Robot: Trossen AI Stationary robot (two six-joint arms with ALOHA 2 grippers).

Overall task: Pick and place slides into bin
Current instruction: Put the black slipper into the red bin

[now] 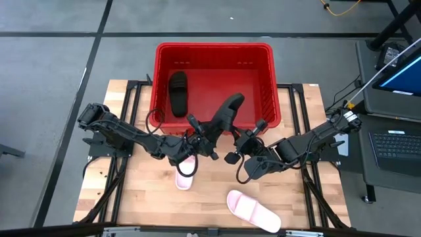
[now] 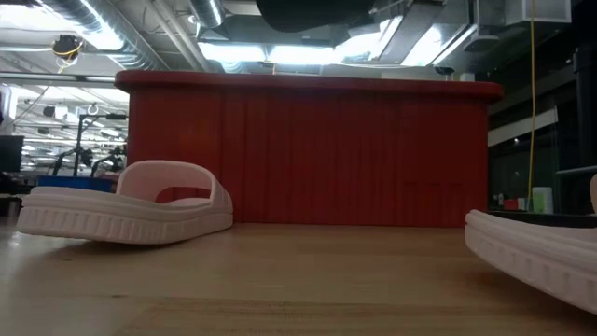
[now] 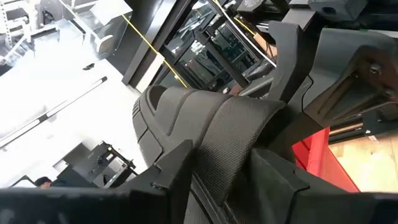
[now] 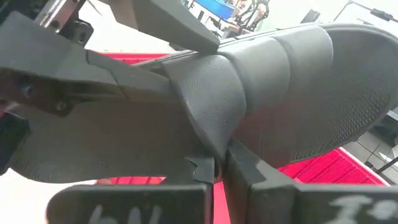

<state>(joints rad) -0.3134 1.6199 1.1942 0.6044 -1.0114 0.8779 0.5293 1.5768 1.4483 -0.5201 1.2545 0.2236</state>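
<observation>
Black slide [image 1: 227,110] is clamped by right gripper while left gripper [image 1: 200,131] closes on it, held tilted over the red bin's [image 1: 214,47] near rim. Second black slide [image 1: 178,93] lies inside. Two pink slides [image 1: 186,172] [image 1: 252,209] are left on the table [image 1: 131,197] below the arms.

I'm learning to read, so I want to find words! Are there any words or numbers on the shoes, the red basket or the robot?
None can be read.
Matte black slide sandal, pale pink slide sandals: no print shows.
Red plastic basket: no label shows.
Right wrist view: pale marks on the right arm's own fingers, too blurred to read.
Laptop screen: too small to read.
</observation>
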